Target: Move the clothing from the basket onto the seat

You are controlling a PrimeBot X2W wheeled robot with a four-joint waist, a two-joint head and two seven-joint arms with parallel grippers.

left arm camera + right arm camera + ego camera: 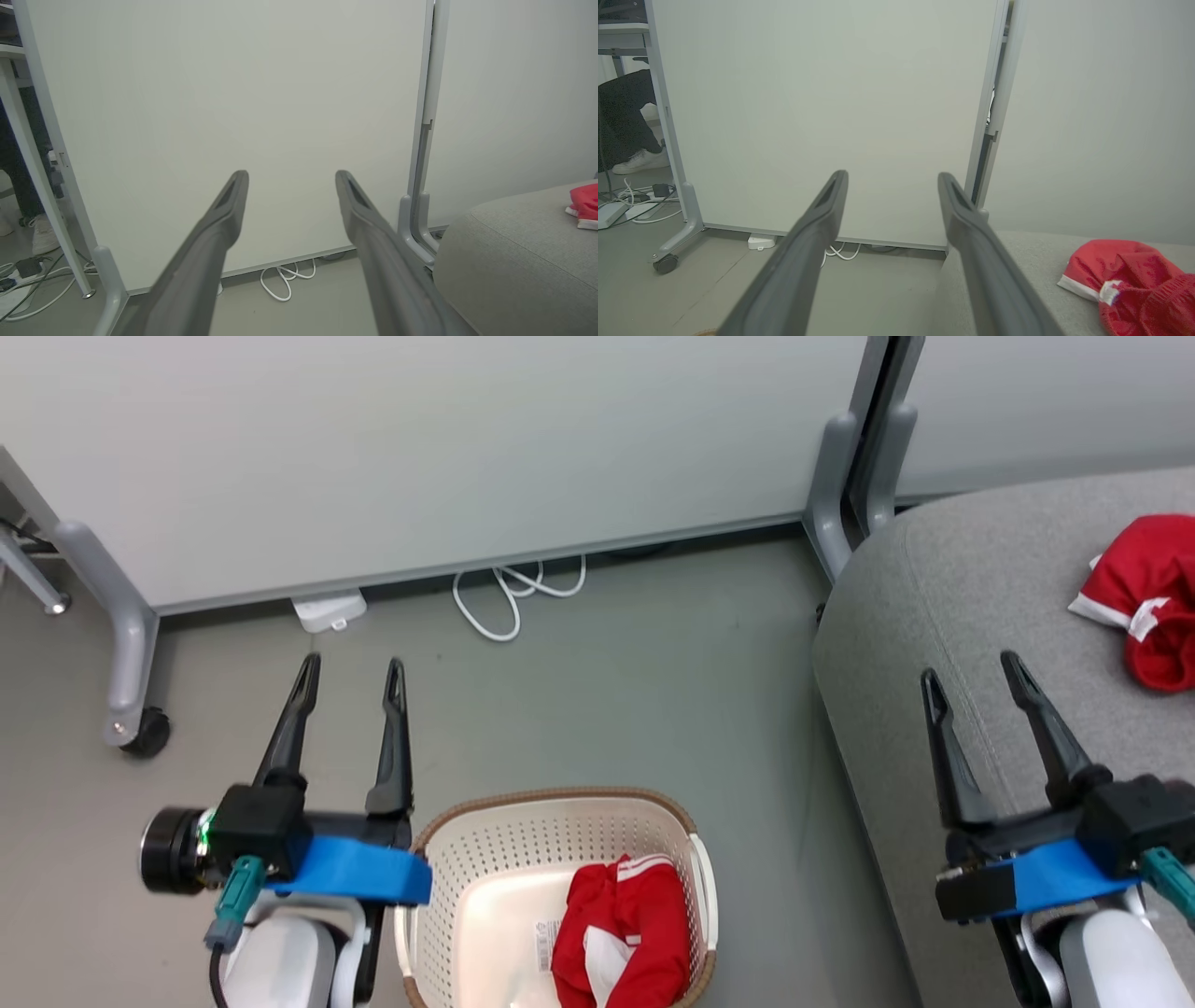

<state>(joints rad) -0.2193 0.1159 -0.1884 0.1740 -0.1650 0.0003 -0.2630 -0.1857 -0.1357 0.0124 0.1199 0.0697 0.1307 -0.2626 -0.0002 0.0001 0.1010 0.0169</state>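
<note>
- Clothing: we count two red pieces; the first garment (621, 933) lies inside the one basket (485, 859), nearest us.
- We see two end effectors, left end effector (353, 667) and right end effector (971, 670), both spread wide, holding and touching nothing.
- Farther off to our right, the second garment (1144, 597) rests on the single grey seat (934, 616).

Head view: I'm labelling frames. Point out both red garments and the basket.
laundry basket (541, 840), head view, perforated back wall.
lower red garment (653, 915), head view, red middle.
right red garment (1144, 560), head view, red upper part.
</note>
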